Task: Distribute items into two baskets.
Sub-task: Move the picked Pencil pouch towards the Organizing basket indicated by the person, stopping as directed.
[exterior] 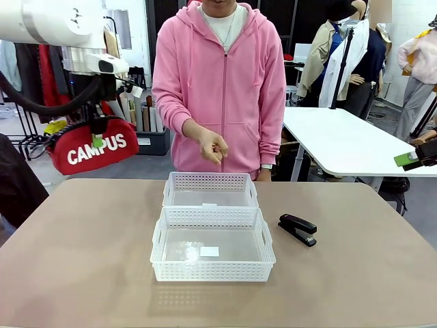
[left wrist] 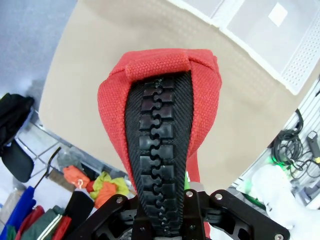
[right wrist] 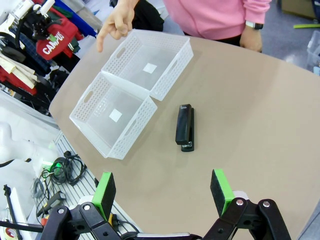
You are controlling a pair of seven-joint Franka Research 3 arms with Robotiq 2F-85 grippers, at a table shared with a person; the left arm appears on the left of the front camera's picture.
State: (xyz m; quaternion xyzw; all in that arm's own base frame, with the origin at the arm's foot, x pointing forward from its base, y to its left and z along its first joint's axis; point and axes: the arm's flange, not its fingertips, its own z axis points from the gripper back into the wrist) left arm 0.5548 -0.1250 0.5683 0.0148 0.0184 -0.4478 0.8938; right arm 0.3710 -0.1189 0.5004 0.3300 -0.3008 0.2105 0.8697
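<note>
My left gripper (exterior: 100, 141) is shut on the red "CAMPUS" zip pouch (exterior: 93, 148), holding it in the air beyond the table's far left corner. In the left wrist view the pouch (left wrist: 161, 115) hangs zipper-up from my left gripper (left wrist: 167, 222). The black stapler (exterior: 298, 229) lies on the table right of the larger near basket (exterior: 212, 272), with the smaller far basket (exterior: 210, 182) behind it. My right gripper (right wrist: 162, 192) is open and raised above the table edge, with the stapler (right wrist: 185, 127) and both baskets (right wrist: 131, 131) (right wrist: 172, 75) ahead of it. It also sits at the right edge (exterior: 418, 158).
A person in a pink hoodie stands at the far side, one hand (exterior: 213, 147) held above the far basket, a finger (right wrist: 101, 42) pointing down. The tan table (exterior: 355, 287) is bare around the baskets. Cables and clutter (right wrist: 60, 167) lie beyond its near-left edge.
</note>
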